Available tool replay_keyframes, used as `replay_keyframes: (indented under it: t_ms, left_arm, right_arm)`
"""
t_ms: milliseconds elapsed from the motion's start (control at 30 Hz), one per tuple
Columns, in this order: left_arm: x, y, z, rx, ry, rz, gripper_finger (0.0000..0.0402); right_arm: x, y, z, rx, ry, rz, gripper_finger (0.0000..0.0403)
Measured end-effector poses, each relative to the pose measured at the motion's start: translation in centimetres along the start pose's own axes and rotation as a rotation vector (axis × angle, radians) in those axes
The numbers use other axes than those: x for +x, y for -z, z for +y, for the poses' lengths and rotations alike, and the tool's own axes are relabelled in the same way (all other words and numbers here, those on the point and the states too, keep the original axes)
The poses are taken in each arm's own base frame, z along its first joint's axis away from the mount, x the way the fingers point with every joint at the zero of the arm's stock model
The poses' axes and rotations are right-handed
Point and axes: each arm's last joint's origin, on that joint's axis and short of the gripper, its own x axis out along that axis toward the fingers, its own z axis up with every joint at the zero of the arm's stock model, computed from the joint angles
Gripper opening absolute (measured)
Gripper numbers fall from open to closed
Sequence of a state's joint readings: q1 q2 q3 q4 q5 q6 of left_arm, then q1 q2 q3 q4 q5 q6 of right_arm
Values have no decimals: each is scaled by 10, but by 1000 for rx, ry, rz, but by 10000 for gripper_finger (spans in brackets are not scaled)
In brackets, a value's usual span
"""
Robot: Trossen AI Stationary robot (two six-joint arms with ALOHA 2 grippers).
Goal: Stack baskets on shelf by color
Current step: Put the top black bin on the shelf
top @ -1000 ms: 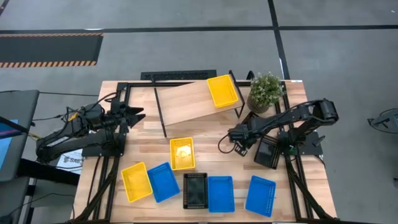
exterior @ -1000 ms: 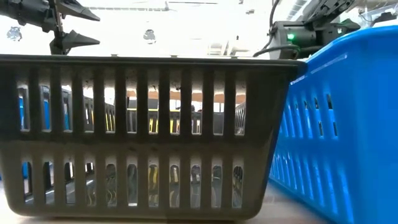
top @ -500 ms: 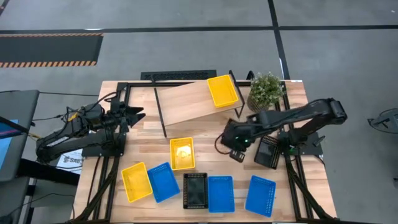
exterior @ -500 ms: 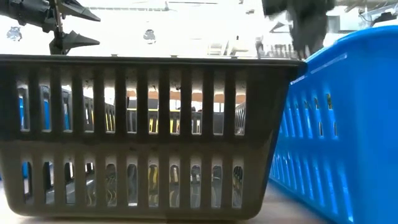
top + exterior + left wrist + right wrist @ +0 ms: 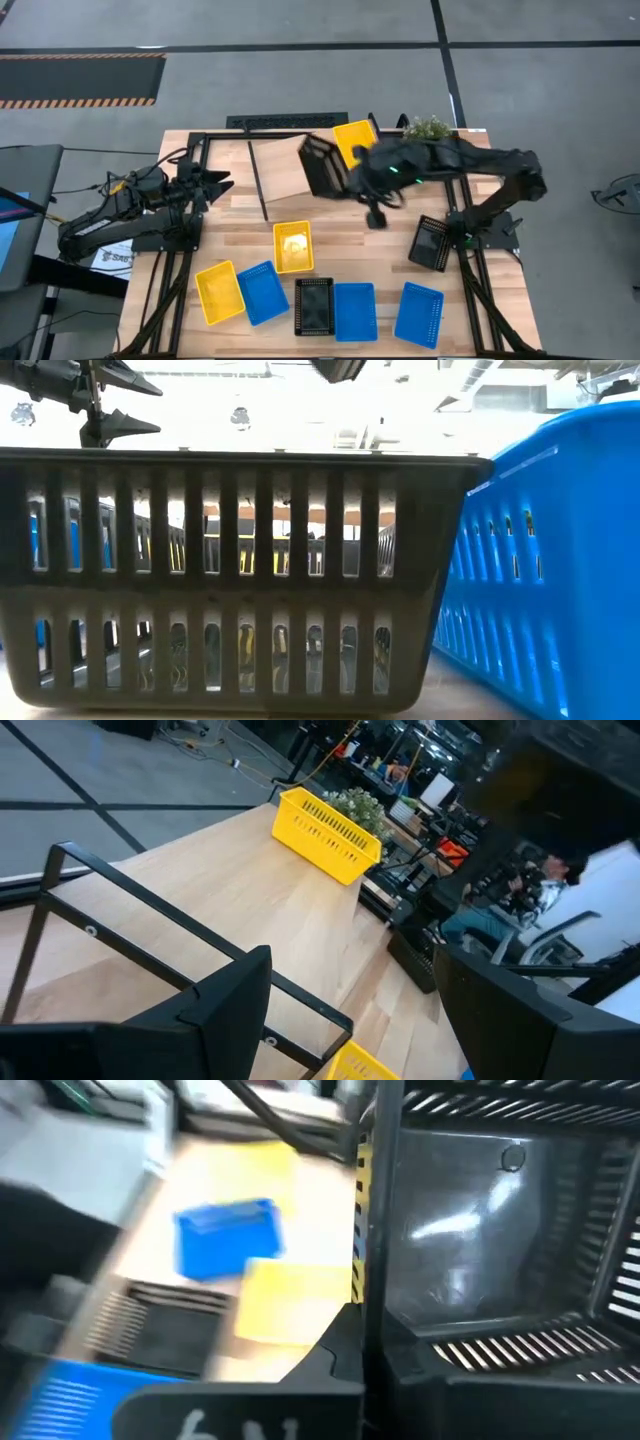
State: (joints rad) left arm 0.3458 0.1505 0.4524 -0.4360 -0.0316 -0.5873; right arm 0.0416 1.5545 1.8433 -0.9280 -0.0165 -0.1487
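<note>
Right fingers [image 5: 345,180] clamping black basket [image 5: 320,165], tilted above shelf [image 5: 290,165]

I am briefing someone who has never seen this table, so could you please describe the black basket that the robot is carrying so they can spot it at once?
Start at the raised wooden shelf at the table's far side. Above its middle, beside the yellow basket on it, the right hand holds a black basket. Unlike the other baskets, it is off the table and tipped on its side.
</note>
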Motion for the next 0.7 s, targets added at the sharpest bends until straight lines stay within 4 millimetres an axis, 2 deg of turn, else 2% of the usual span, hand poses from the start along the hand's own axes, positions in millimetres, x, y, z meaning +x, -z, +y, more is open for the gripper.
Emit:
replay_keyframes:
  t_ms: [167,433,533,700]
  left_arm:
    - [0,0,0,0,-3,-1,265]
    - [0,0,0,0,-7,-2,265]
    - [0,0,0,0,-7,-2,265]
    - [0,0,0,-1,-9,-6,265]
  right_arm:
    - [46,8,-30,-136,37,146,18]
    - [108,44,-51,-251,104,513,14]
    - [122,51,-52,-323,134,591,11]
    - [138,55,-54,-353,144,603,19]
